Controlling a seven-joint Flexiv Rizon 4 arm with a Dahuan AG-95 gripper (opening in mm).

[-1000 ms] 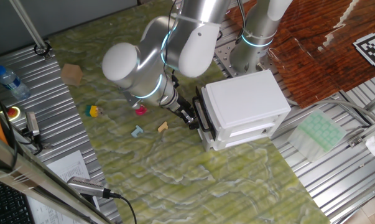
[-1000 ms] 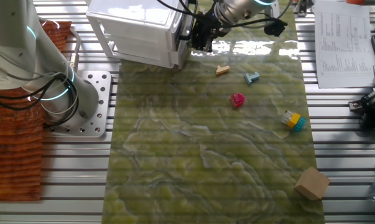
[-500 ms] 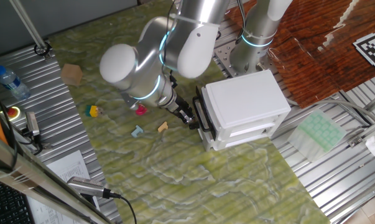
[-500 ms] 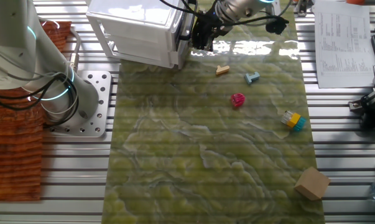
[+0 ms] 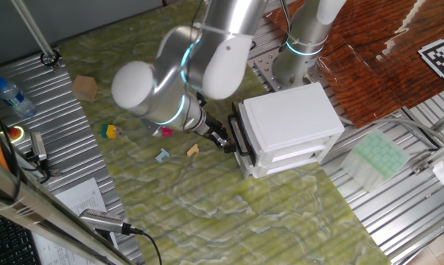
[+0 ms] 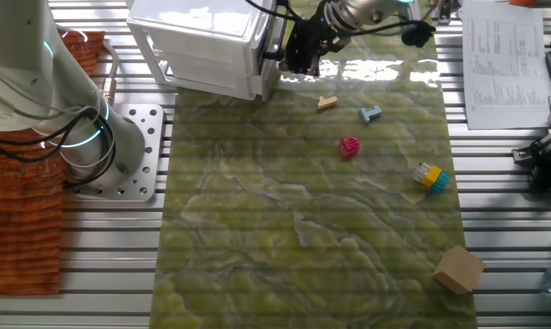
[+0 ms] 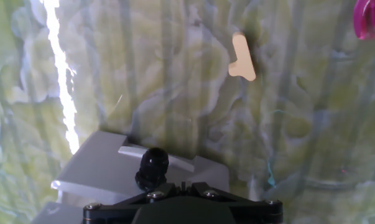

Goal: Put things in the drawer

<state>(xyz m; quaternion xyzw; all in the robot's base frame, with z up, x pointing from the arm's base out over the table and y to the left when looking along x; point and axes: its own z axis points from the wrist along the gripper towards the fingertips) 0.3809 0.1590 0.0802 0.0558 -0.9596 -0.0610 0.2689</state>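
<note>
The white cabinet (image 5: 291, 121) stands at the mat's edge, and its drawer (image 7: 106, 171) has a black bar handle (image 5: 238, 137) on the front. My gripper (image 5: 225, 138) is right at that handle and looks shut on it; it also shows in the other fixed view (image 6: 298, 55). In the hand view my gripper (image 7: 178, 185) sits at the bottom edge, with the handle (image 7: 152, 168) just beyond. A little orange-tan piece (image 5: 193, 150) (image 7: 242, 59) lies on the mat nearby. A pink piece (image 5: 165, 132), a light blue piece (image 5: 163, 155) and a yellow-and-blue piece (image 5: 109, 132) lie further out.
A tan wooden cube (image 5: 85, 87) sits at the mat's far corner. A water bottle (image 5: 14, 96) and papers (image 6: 503, 59) lie on the slatted table beside the mat. A green tray (image 5: 380, 156) lies beside the cabinet. The arm's base (image 6: 83, 137) stands beside it.
The arm's elbow has swung a little to the left in the fixed view. The gripper stays at the drawer handle and the toy pieces have not moved.
</note>
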